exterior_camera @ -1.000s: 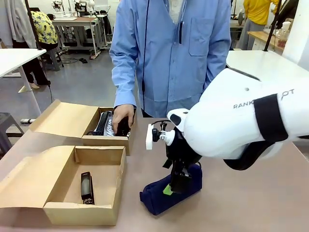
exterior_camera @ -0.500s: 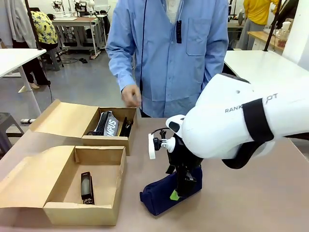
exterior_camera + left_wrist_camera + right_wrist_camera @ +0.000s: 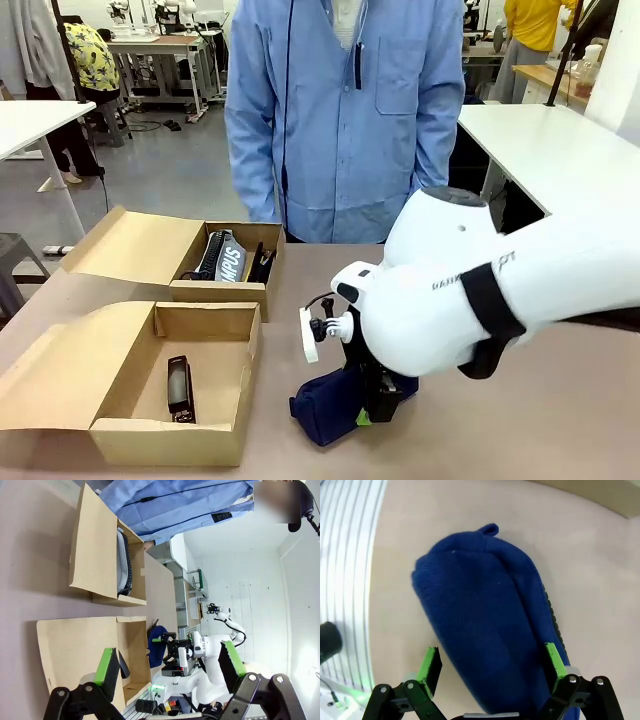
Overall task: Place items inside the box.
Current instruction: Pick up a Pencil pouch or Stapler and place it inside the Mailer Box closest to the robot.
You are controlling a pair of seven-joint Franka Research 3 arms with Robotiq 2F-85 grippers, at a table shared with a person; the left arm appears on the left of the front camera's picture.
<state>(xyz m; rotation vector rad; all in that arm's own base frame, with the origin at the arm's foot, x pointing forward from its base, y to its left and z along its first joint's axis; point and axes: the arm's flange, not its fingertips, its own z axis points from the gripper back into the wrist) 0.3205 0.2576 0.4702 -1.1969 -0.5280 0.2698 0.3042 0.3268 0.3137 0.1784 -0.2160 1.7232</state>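
My right pincer [image 3: 492, 664] is released and spread wide, astride the navy blue fabric zip pouch [image 3: 485, 615]. The pouch lies on the beige table [image 3: 560, 430] close to its near edge, about midway along. One green pad is clear of the cloth; the other sits at the zip side, and I cannot tell whether it touches. From the front, my own white arm hides most of that pincer and part of the pouch. My left pincer [image 3: 169, 662] hangs open, holding nothing. The larger brown cardboard box [image 3: 205, 322] sits at the near left corner, its open lid flap cut off at the picture's edge, with a slim black thing [image 3: 180, 388] inside, too small to name.
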